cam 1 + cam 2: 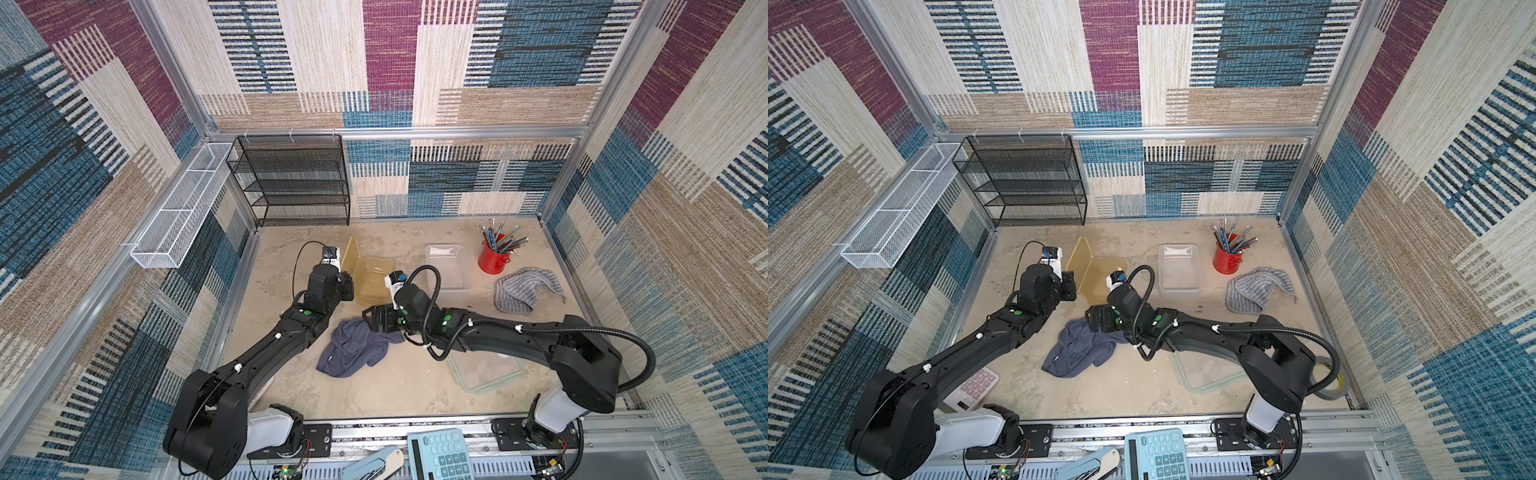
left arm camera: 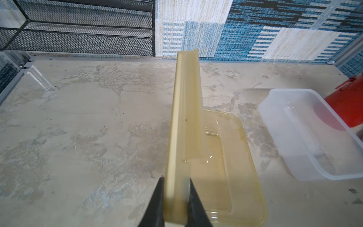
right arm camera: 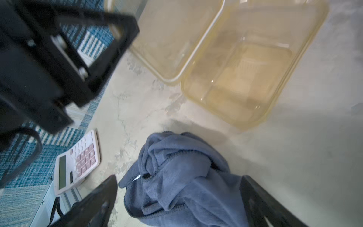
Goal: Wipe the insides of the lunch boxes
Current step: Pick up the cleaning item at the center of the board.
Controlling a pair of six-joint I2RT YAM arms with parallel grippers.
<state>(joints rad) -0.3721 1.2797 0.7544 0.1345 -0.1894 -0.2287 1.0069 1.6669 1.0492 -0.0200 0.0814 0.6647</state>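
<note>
Amber plastic is where the trouble is. The amber box point(image 1: 374, 282) sits open on the surface point(image 1: 395, 399) mid-scene, and its lid point(image 2: 184, 127) stands on edge along the box's side. The left pincer point(image 2: 174, 179) is clamped on the lid's near edge. I can't tell if the lid is joined to the box or just leaning on it.

What could go wrong:
- Nothing pins the box itself. It looks light, so I'd guess a hard wipe shoves it across the surface or into the lid.
- The grip on the lid is only at 1 end, so a bump from the other arm could twist it out and drop it over the opening.
- The right pincer point(image 3: 176, 182) is spread wide over the bunched blue cloth point(image 3: 186, 157), not holding anything. If it bites only the top fold, most of the cloth will trail and snag the rim.

The clear box point(image 1: 446, 266) waits open further right, near the red cup point(image 1: 492, 257), well apart from both pincers.

Pose: the left arm is stretched forward, its wrist level behind the lid. The right arm lies low across the surface, its wrist bent so the jaws point down at the cloth, just short of the amber box.
</note>
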